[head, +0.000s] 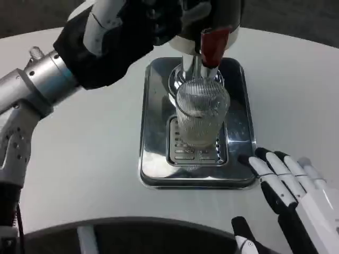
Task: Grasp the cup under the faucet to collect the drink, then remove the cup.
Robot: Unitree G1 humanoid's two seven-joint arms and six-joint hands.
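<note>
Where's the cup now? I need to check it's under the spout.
Head view, centre: the cup stands on the metal drip tray, directly below the red tap.

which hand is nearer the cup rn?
Right. The left hand is up at the dispenser top, above and left of the cup. The right hand hovers by the tray's front-right corner, fingers spread, holding nothing.

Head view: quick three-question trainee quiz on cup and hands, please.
1. True or false: the cup stands on the tray below the red tap handle.
2. Which hand is up at the dispenser? A) left B) right
3. Fill in: the right hand holds ____.

Key: 1 true. 2 A, the left hand. 3 nothing; its fingers hover spread beside the tray's corner.
</note>
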